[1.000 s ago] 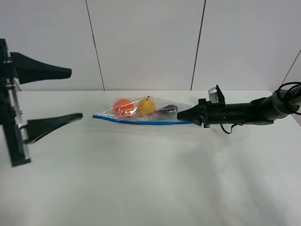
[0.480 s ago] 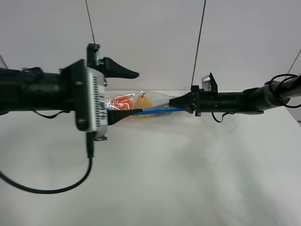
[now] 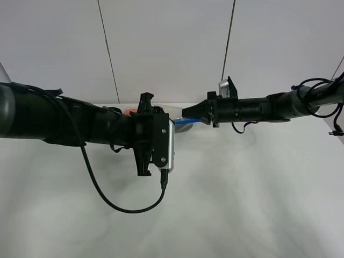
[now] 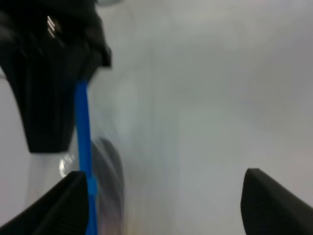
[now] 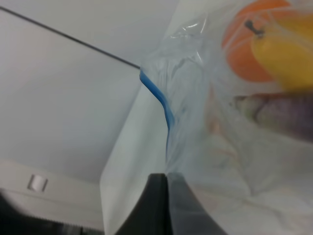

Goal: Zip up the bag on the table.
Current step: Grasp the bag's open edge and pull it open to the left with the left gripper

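Over the white matte table [image 3: 258, 199], the right gripper [image 5: 166, 177] pinches the blue zipper strip [image 4: 83, 127] of the clear plastic zip bag [image 5: 215, 112]; the left gripper [image 4: 164, 196] stands wide apart, the strip just beside one finger.

Near table: large plain white matte table [image 3: 242, 215] lies bare in front of both arms, wide passage; only a black cable [image 3: 131, 211] loops down there from the left wrist.
Centre: black left arm [image 3: 64, 123] reaches in from the left edge past the middle; its silver-faced wrist housing [image 3: 167, 145] blocks the centre.
Right: black right arm [image 3: 269, 107] bars the far right side.
Between arms: narrow slot, taken by right claw [image 3: 185, 112], pinched together on the blue zipper strip [image 4: 83, 127] of the wide flat clear plastic zip bag [image 5: 234, 147].
Left claw [image 4: 164, 172]: fingers spread wide; strip runs just beside one finger, rest of the gap open.
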